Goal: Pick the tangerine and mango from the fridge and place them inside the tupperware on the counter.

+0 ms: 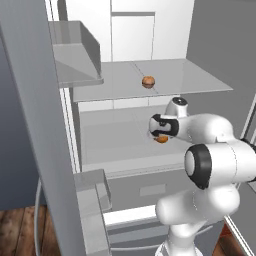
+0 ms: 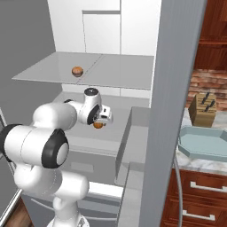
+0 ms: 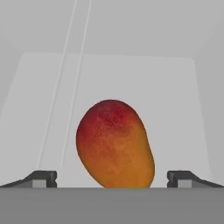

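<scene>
The step in hand is the first pick: the claw (image 3: 112,177) has reached into the fridge (image 1: 215,40) and stands at the mango (image 3: 114,144), an oval fruit, red at its far end and orange nearer the claw; its 2 fingers (image 3: 43,178) are spread wide apart, 1 on each side of the fruit with bare shelf showing between each tip and the skin; nothing is clamped yet. In the left base view the claw (image 1: 159,134) hangs just over the lower shelf with the mango (image 1: 162,139) directly beneath it; the right base view shows the claw (image 2: 101,120) and the fruit (image 2: 98,125) the same way.

The tangerine (image 1: 148,81), a small round fruit, sits on the shelf above the claw and near that shelf's front edge, untouched. The tupperware (image 2: 201,144) waits on the surface (image 2: 190,163) well off to the claw's right, beyond the open fridge door, with no fruit in it that I can see.

Next, I judge, the claw should ease a little farther forward so the tips pass the widest part of the mango, then close squarely across it; the fruit lies slightly askew between the tips, so a pinch too near its end could squeeze it out.
</scene>
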